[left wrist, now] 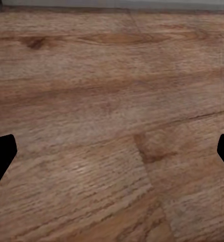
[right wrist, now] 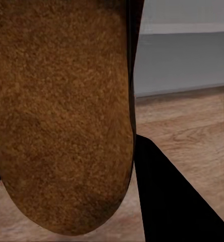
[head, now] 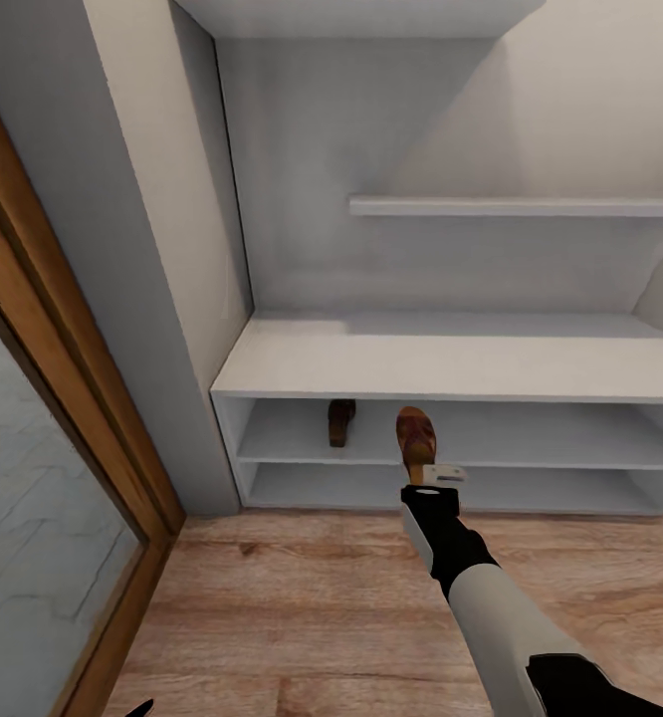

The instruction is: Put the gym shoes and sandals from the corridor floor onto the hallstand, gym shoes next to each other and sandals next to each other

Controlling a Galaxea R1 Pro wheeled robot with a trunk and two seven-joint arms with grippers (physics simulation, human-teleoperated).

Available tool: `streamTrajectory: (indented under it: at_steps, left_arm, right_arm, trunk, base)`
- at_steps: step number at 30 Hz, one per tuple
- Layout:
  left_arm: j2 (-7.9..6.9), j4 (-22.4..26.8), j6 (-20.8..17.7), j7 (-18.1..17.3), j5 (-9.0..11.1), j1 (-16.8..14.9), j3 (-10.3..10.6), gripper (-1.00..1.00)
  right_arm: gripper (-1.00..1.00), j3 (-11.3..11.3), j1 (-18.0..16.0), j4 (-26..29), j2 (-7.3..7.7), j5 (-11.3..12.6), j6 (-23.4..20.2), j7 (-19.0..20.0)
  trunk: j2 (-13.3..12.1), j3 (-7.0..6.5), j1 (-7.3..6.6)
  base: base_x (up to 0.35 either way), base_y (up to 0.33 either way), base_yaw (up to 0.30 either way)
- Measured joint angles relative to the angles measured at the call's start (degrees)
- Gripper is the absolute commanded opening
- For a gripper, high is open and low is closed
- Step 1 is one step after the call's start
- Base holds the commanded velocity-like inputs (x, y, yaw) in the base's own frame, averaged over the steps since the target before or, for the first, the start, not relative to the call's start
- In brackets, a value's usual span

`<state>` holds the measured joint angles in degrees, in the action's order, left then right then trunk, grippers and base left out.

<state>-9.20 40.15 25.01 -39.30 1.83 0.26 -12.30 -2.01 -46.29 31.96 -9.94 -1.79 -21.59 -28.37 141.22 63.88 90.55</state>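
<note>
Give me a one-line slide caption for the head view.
Right gripper holds a brown sandal at the shoe rack, where its mate sits on the upper tier.

Sandal on upper tier [head: 341,422]: front part hidden under hallstand [head: 451,363] top board, straps too small to tell. Held sandal [head: 415,441]: heel hidden behind right gripper [head: 437,476]; in right wrist view, its sole [right wrist: 61,111] cut off by edges. Left gripper fingertips [left wrist: 1,156] cut off at picture's sides. Hallstand's right end cut off in head view.
</note>
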Motion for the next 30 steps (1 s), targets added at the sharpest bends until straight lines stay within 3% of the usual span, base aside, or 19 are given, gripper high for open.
streamTrajectory:
  at_steps: [12, 30]
  left_arm:
    - [0.05, 0.0, 0.1, 0.0, 0.0, 0.0, 0.0, 1.0]
    - [0.05, 0.0, 0.0, 0.0, 0.0, 0.0, 0.0, 1.0]
  right_arm:
    - [-1.0, 0.0, 0.0, 0.0, -0.01, 0.0, 0.0, 0.0]
    - [-1.0, 0.0, 0.0, 0.0, -0.01, 0.0, 0.0, 0.0]
  trunk:
    - [0.0, 0.0, 0.0]
    - [0.0, 0.0, 0.03]
  base:
    - [0.324, 0.066, 0.0]
    - [0.115, 0.0, 0.0]
